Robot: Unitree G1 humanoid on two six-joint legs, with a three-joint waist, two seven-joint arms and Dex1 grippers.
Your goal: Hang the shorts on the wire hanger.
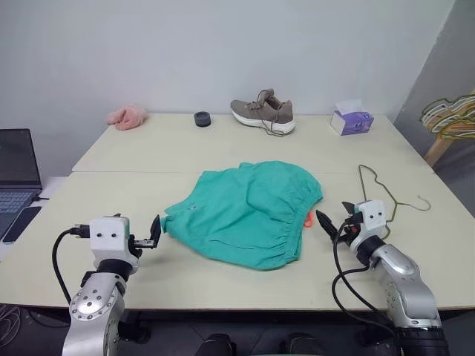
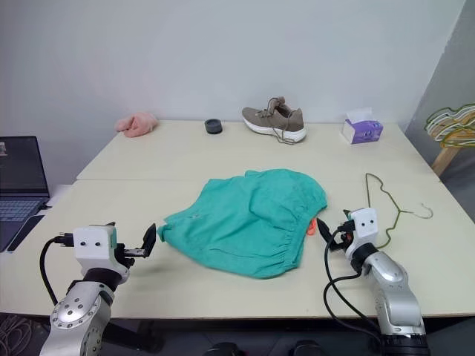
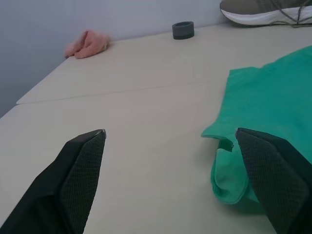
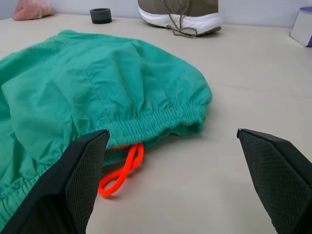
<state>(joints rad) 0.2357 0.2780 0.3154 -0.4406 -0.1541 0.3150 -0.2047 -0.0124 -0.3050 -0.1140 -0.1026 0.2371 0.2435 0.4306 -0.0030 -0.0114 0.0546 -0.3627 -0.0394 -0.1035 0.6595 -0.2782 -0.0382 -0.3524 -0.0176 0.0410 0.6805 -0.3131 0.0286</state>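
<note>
The teal-green shorts (image 1: 245,211) lie crumpled flat in the middle of the near table, gathered waistband toward the right, with an orange loop (image 4: 122,170) sticking out at that edge. The thin wire hanger (image 1: 403,202) lies flat on the table to the right of the shorts, beyond my right hand. My left gripper (image 1: 154,233) stands open just left of the shorts' left corner, apart from the cloth. Just right of the waistband, my right gripper (image 1: 332,213) is open as well, near the orange loop, with nothing between its fingers (image 4: 83,175).
At the back of the far table sit a brown shoe (image 1: 263,113), a purple tissue box (image 1: 351,120), a pink fuzzy cloth (image 1: 128,116) and a small black ring (image 1: 202,119). A laptop (image 1: 15,167) stands at the left. A bunch of coloured hangers (image 1: 449,115) hangs at the far right.
</note>
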